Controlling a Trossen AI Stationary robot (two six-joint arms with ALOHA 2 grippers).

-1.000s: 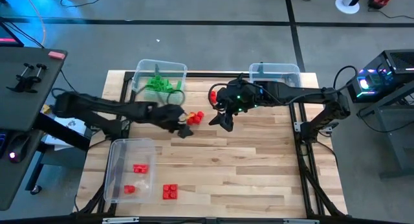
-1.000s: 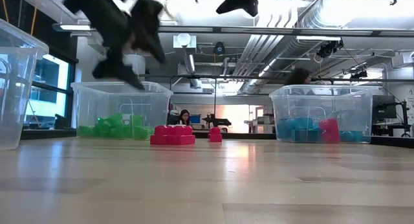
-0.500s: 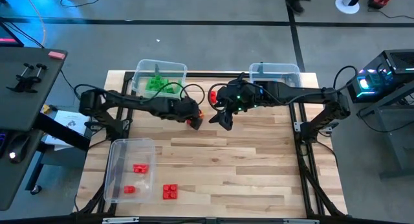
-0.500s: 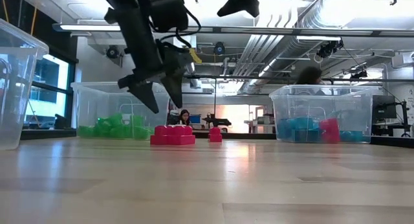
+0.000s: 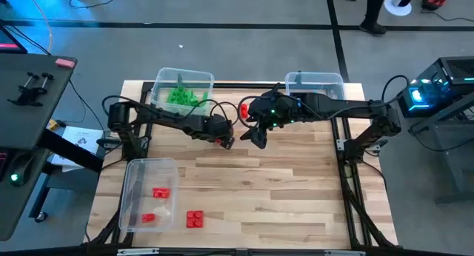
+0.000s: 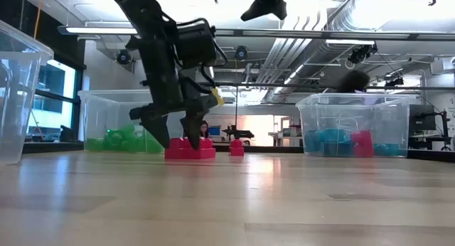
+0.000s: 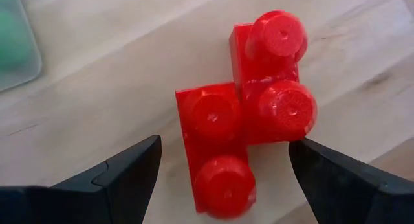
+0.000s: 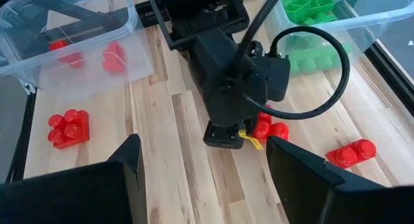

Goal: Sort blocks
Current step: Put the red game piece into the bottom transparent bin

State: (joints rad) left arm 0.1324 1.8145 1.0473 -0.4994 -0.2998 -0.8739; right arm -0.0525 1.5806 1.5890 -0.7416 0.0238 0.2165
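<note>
left gripper [image 6: 175, 136] dropped onto red cluster [image 7: 249, 136], jaws apart | right gripper [image 5: 257, 137] near, jaws apart

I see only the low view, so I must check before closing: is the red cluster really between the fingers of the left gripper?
Observer: Yes. In the left wrist view the open left gripper has the red cluster between its fingers.
Operator: What shape is the cluster?
Observer: Two two-stud bricks joined side by side, shifted by one stud.
Operator: Where is the right gripper?
Observer: From above, it hovers open right beside the left one, toward the rear right bin.
</note>
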